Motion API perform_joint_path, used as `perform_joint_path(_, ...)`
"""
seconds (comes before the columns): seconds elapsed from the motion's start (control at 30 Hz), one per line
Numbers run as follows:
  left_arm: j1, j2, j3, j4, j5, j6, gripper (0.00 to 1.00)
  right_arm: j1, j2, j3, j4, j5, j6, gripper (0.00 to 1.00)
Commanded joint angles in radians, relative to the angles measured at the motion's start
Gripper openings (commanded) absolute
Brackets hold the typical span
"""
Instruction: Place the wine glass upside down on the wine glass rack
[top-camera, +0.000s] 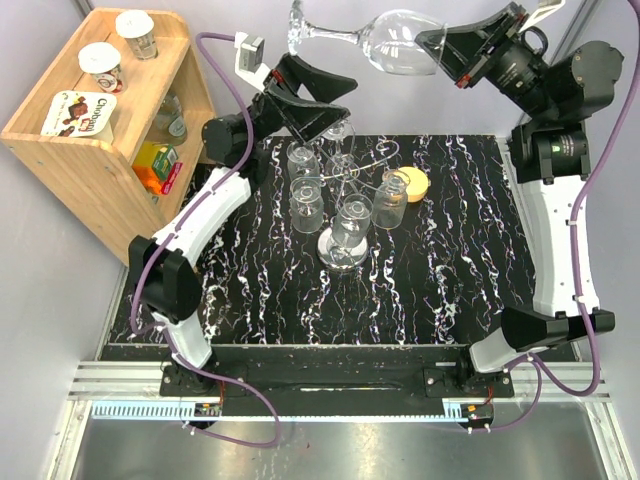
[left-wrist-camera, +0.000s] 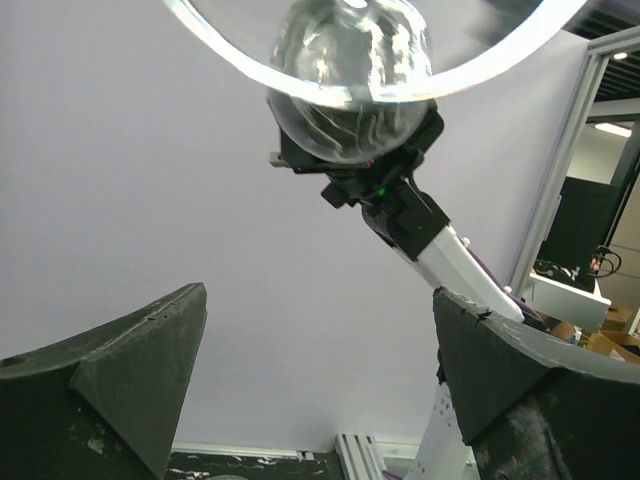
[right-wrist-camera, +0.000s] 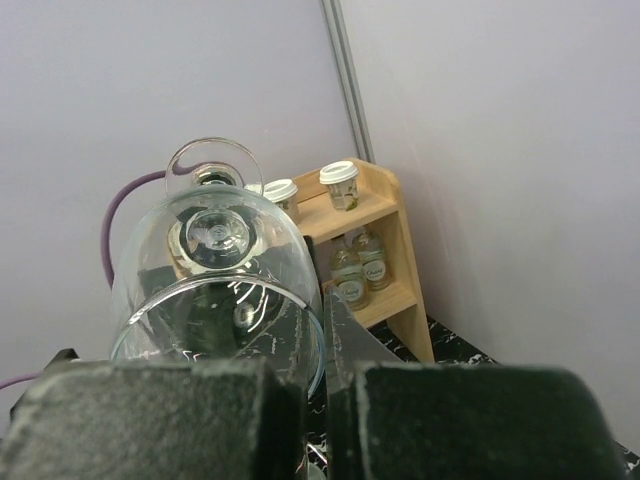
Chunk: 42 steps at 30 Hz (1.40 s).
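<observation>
top: wine glass rack (top-camera: 338, 258) | right wrist: wine glass (right-wrist-camera: 215, 290) rim pinched

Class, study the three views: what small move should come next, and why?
Probably raise the open left end effector toward the stem: the right end effector holds the wine glass sideways by its bowl, above the wine glass rack, foot facing the left jaws.

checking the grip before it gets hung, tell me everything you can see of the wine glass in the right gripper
The wine glass is clear and empty, with a round bowl, a thin stem and a flat round foot. It lies on its side up in the air, its foot pointing to the robot's left. The right gripper is shut on the bowl's rim, and nothing else seems to touch it.
</observation>
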Motion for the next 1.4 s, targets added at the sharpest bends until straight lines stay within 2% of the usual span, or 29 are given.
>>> perform_joint_path(0.0, 0.006, 0.037, 0.129, 0.052, -0.056, -0.018, 0.99, 0.061, -0.021, 0.013, 0.025, 0.014, -0.056, 0.00)
perform_joint_path(0.17, 0.012, 0.051, 0.206, 0.118, -0.093, -0.050, 0.99, 0.121, -0.003, 0.041, -0.020, 0.034, -0.122, 0.00)
perform_joint_path(0.4, 0.029, 0.001, 0.143, 0.245, -0.095, -0.092, 0.99, 0.123, 0.023, 0.067, -0.009, 0.039, -0.102, 0.00)
perform_joint_path(0.67, 0.052, -0.004, 0.161, 0.281, -0.148, -0.125, 0.98, 0.124, 0.014, 0.026, -0.008, 0.034, -0.096, 0.00)
perform_joint_path(0.93, 0.057, 0.004, 0.158, 0.284, -0.148, -0.124, 0.83, 0.137, -0.007, -0.062, 0.005, 0.002, -0.091, 0.00)
perform_joint_path(1.03, 0.055, 0.008, 0.161, 0.284, -0.145, -0.122, 0.67, 0.141, -0.013, -0.083, 0.006, 0.006, -0.095, 0.00)
perform_joint_path(1.13, 0.055, 0.010, 0.152, 0.282, -0.145, -0.122, 0.42, 0.144, -0.015, -0.083, 0.006, 0.003, -0.096, 0.00)
perform_joint_path(1.17, 0.055, 0.008, 0.149, 0.282, -0.147, -0.125, 0.37, 0.149, -0.017, -0.085, 0.003, 0.002, -0.101, 0.00)
perform_joint_path(1.37, 0.055, 0.008, 0.138, 0.295, -0.170, -0.135, 0.35, 0.163, -0.038, -0.131, -0.009, -0.003, -0.125, 0.00)
